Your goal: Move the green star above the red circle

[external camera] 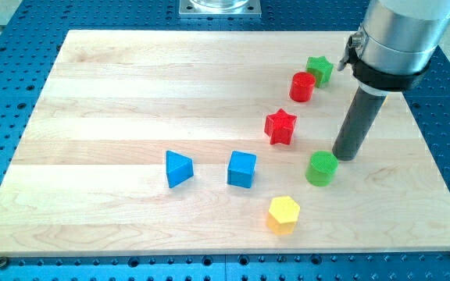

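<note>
The small green star-shaped block (pixel 319 69) is being seen at about 11 o'clock from my tip (pixel 344 157), touching the red cylindrical circle block's (pixel 302 87) upper-right side; no claw is fitted, only a rod.

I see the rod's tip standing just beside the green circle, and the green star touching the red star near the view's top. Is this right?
Not quite. In the camera view, the green star sits against the red circle, not the red star, which lies apart, lower down. The rest holds: my tip stands just right of the green circle.
</note>
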